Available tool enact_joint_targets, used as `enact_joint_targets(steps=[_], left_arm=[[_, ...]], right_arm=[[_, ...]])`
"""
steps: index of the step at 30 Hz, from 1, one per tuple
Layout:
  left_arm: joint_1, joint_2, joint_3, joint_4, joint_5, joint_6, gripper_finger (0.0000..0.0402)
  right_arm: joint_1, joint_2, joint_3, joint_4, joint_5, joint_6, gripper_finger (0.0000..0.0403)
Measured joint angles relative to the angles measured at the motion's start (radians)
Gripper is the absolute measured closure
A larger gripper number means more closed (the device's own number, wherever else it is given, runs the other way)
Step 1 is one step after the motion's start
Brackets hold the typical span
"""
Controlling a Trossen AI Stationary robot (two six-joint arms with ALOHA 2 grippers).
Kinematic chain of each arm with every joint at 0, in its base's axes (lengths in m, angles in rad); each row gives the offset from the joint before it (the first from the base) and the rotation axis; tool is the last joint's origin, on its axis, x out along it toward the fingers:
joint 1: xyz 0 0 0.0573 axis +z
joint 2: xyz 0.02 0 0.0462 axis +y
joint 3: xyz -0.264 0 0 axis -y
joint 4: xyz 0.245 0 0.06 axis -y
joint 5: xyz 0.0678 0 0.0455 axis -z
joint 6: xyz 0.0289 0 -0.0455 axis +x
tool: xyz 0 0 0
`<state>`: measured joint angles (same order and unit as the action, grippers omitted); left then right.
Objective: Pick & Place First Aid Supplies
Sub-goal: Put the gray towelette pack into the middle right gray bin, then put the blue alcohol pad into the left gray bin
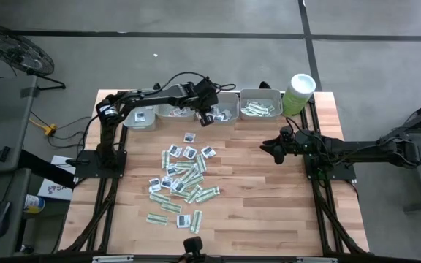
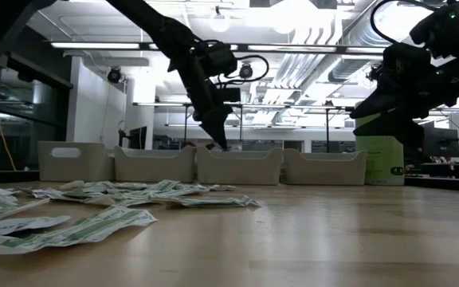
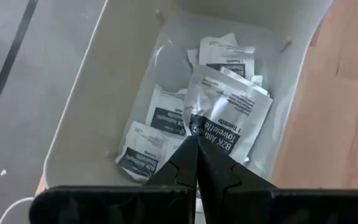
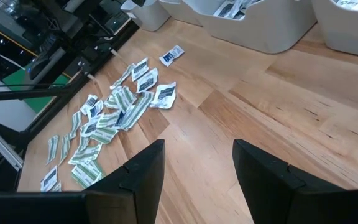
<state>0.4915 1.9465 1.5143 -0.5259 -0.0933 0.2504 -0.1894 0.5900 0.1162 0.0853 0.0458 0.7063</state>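
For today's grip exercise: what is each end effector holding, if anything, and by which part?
The left end effector is shut on a white towelette sachet, pinching its edge over a grey tray. The right end effector is open, holding nothing.

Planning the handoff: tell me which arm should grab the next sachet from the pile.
Right, probably. The right claw is open and empty above the table, while the left claw is shut on a towelette sachet over a tray.

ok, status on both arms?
Left claw shut on a white sachet, over the third tray. Right claw open, idle above bare table. Pile still to sort. Nothing in the way.
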Motion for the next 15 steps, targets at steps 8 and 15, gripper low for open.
enact_joint_targets(steps=[8, 15], left_arm=[[0.0, 0.001, 0.0, -0.016, -0.003, -0.028, 0.0389], [-0.001, 0.001, 0.0, -0.03, -0.006, -0.038, 0.0358]], right_arm=[[0.0, 0.0, 0.0, 0.0, 0.0, 0.0, 0.0219], [0.0, 0.0, 0.0, 0.0, 0.0, 0.0, 0.0219]])
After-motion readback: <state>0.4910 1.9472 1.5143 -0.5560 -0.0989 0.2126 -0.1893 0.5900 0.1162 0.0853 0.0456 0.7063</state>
